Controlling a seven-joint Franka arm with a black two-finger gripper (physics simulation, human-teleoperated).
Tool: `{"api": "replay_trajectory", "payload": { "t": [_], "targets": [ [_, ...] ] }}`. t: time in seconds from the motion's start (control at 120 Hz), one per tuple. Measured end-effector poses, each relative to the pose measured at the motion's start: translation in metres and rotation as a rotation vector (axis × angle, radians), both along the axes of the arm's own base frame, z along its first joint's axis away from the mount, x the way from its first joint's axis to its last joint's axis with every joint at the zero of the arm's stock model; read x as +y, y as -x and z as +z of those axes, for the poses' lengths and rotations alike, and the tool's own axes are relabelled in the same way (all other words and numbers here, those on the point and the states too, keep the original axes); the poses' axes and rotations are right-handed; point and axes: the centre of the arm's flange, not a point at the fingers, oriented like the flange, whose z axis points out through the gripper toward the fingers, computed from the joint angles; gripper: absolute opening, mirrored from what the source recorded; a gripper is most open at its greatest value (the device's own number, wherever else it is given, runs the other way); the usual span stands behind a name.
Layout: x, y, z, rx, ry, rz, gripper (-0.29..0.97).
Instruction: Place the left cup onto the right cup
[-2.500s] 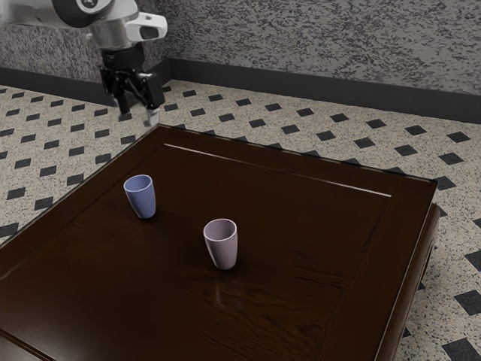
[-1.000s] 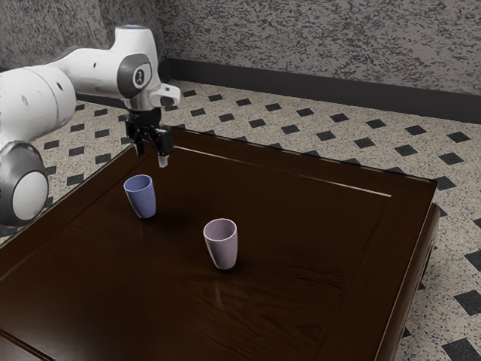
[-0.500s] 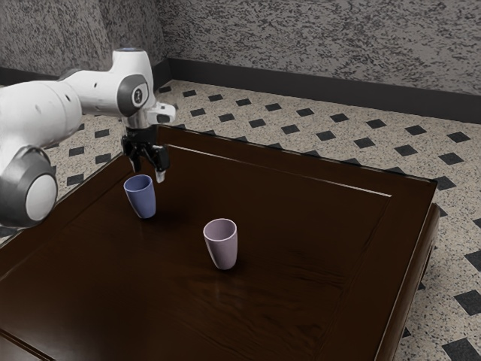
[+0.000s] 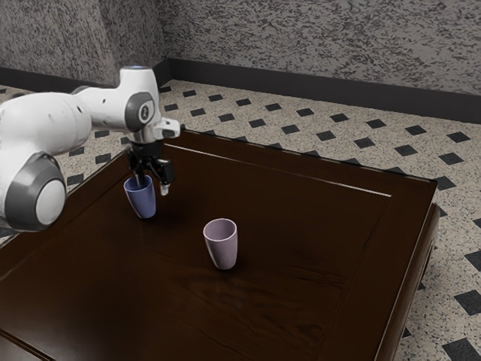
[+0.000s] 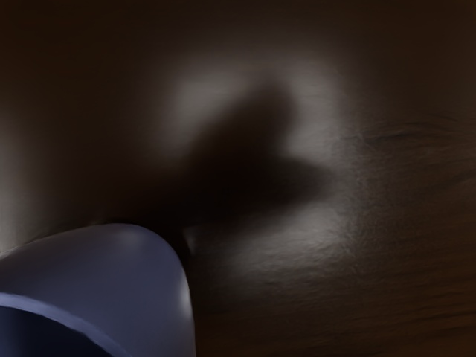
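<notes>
Hanging at the exterior view's left, the gripper (image 4: 150,185) holds its fingers spread astride the rim of the blue cup (image 4: 141,201), which stands upright on the table (image 4: 316,248). Rightward, well apart, stands the purple cup (image 4: 220,243).

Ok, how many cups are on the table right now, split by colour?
Blue cup: 1
Purple cup: 1
Total: 2 cups
</notes>
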Motion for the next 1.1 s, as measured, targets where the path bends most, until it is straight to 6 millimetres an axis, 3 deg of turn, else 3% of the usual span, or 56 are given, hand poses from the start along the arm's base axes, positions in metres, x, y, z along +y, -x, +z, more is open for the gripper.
{"api": "replay_trajectory", "payload": {
  "t": [0.183,0.625,1.1],
  "targets": [
    [0.003,-0.001,-0.009,0.002,-0.002,0.008,0.63],
    [0.002,-0.002,-0.010,-0.006,0.010,0.046,0.37],
    [0.003,-0.001,-0.009,-0.008,-0.001,0.072,0.25]
  ]
}}
